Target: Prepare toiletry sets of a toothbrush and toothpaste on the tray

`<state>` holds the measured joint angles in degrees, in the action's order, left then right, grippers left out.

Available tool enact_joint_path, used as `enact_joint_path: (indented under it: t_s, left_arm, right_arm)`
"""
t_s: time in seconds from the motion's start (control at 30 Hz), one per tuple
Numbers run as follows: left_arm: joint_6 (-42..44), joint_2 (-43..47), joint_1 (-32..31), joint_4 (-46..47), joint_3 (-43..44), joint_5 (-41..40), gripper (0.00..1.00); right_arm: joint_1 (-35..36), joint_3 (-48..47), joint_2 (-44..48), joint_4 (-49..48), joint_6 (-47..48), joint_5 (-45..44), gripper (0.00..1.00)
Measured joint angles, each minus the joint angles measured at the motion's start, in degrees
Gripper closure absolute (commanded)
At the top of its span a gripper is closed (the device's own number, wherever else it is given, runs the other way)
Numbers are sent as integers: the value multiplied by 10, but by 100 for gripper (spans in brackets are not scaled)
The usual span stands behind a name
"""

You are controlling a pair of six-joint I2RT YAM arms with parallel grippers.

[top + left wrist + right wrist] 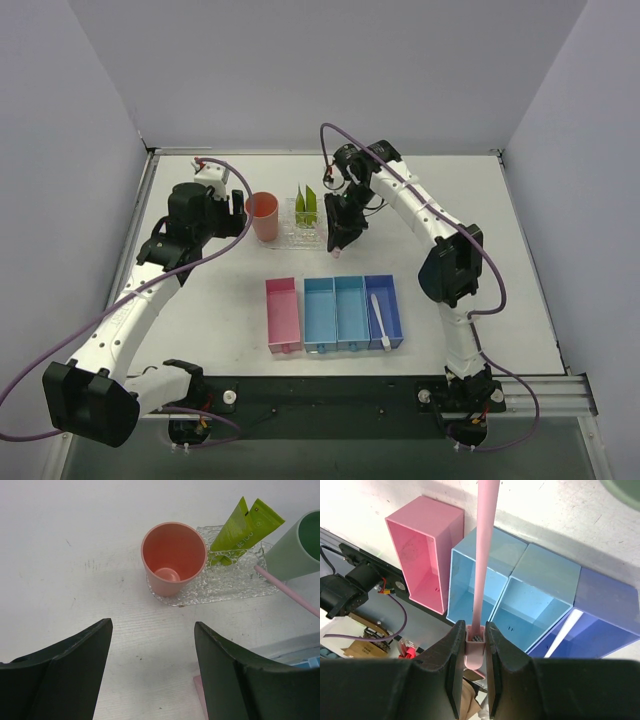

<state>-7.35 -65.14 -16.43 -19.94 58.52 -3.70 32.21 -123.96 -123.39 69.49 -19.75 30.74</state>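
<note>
The clear bumpy tray [235,587] lies at the back of the table [292,240]. On it stand a salmon cup [173,557], a green cup [295,550] and two yellow-green toothpaste tubes [245,527] [307,204], leaning upright. My right gripper [475,647] is shut on the head of a pink toothbrush [485,545] and holds it over the tray's right end [339,238]. The handle shows in the left wrist view [287,591], beside the green cup. My left gripper [152,625] is open and empty, just left of the salmon cup [263,215].
A row of bins stands at the table's front: one pink [282,314], two light blue [335,312] and one dark blue [384,300]. The second toothbrush [380,320] lies in the dark blue bin [560,640]. Grey walls enclose the table.
</note>
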Motion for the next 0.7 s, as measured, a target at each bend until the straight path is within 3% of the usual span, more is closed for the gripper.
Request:
enact_joint_path:
  t_s: [0.7]
  left_arm:
    - [3,1,1,0,-5,-7,23]
  right_arm:
    - [-6,-13,-42,-34,-19,19,100]
